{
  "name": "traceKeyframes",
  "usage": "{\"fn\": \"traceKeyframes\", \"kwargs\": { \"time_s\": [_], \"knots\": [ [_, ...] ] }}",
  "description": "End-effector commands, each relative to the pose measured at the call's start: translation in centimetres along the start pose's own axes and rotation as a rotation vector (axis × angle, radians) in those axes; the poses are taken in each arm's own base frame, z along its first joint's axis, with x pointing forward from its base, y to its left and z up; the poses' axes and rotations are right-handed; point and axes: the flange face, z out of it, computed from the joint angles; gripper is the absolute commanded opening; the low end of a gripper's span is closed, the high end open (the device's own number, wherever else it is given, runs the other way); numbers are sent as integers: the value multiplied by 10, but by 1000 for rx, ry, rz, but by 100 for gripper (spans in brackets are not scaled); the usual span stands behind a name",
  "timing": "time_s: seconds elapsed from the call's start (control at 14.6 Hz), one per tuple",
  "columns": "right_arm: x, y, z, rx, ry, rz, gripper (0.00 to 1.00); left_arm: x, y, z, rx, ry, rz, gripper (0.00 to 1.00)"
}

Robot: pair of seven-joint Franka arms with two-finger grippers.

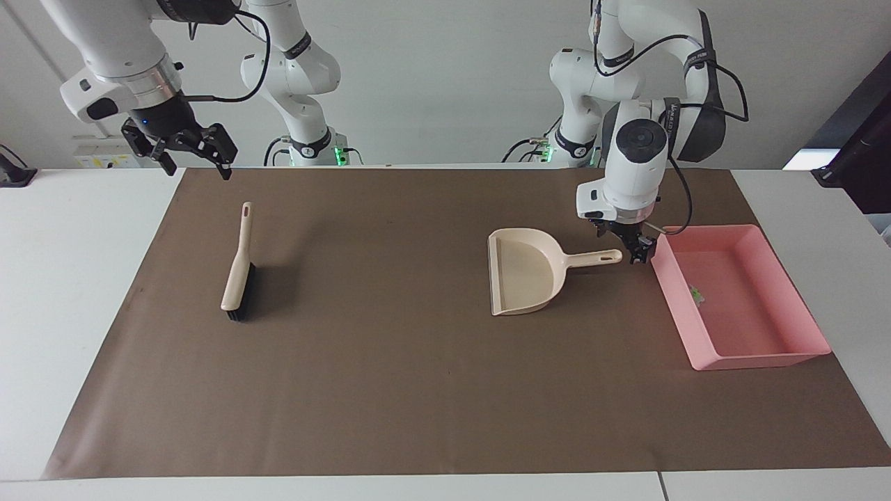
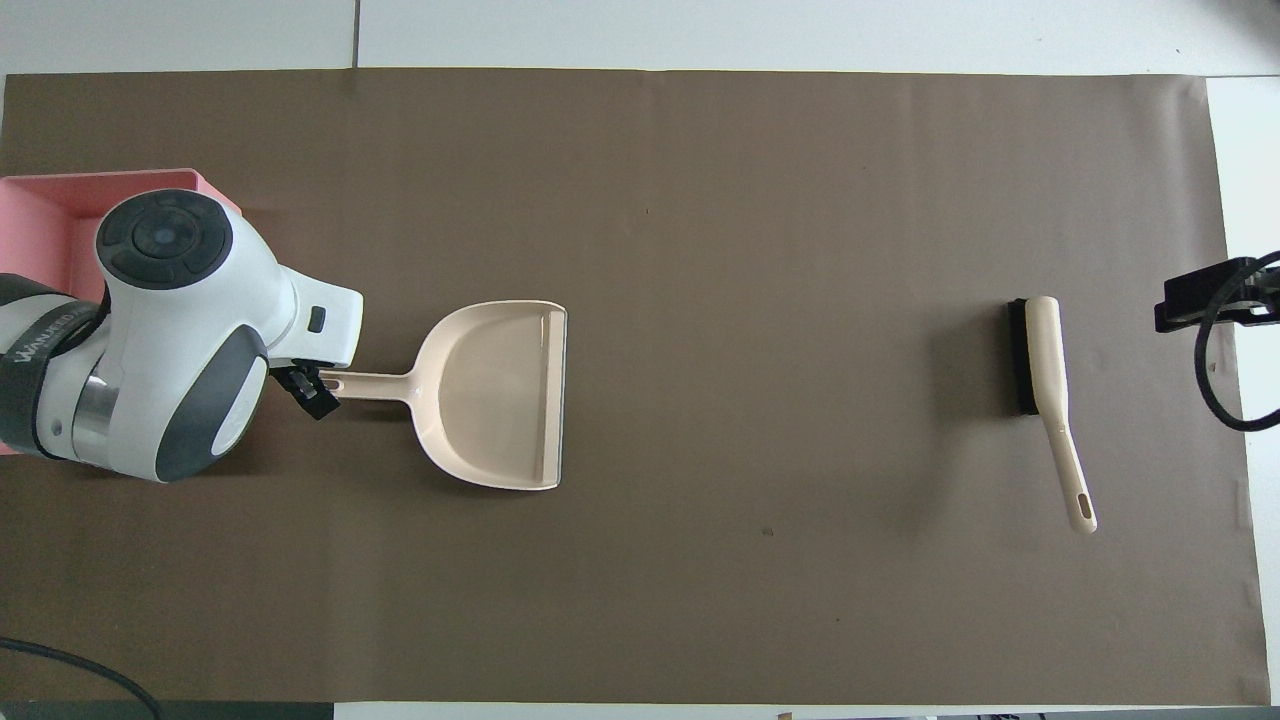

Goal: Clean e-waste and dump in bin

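The pink bin (image 1: 790,357) stands at the left arm's end of the mat; my left arm covers most of it in the overhead view (image 2: 40,215). A tiny green bit of e-waste (image 1: 696,294) lies on its floor. The black bit does not show. The beige dustpan (image 1: 525,271) lies flat on the mat beside the bin, handle toward it, also in the overhead view (image 2: 495,395). My left gripper (image 1: 637,249) is open and empty just off the handle's tip, between the handle and the bin's wall (image 2: 312,385). My right gripper (image 1: 189,154) waits open and raised.
A beige hand brush (image 1: 237,271) with black bristles lies on the brown mat (image 1: 390,376) toward the right arm's end, below my right gripper (image 2: 1200,295); it also shows in the overhead view (image 2: 1040,360).
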Motion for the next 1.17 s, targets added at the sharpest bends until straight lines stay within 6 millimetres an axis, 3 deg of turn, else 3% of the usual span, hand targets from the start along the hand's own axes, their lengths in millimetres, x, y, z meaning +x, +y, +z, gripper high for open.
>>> {"fn": "traceKeyframes", "kwargs": {
  "time_s": [0.0, 0.14, 0.27, 0.62, 0.82, 1.1],
  "knots": [
    [-4, 0, 0, 1, 5, -16, 99, -19, -41, -9, -88, 66, -310, 97],
    [-4, 0, 0, 1, 5, -16, 99, -21, -70, -32, -129, 114, -428, 97],
    [-4, 0, 0, 1, 5, -16, 99, -43, -97, -54, -162, 143, -568, 97],
    [-4, 1, 0, 1, 4, -14, 99, -103, -140, -142, -233, 171, -732, 97],
    [-4, 0, 0, 1, 5, -16, 99, -125, -145, -178, -254, 188, -753, 97],
    [-4, 0, 0, 1, 5, -16, 99, -147, -132, -199, -262, 167, -760, 97]
  ]
}}
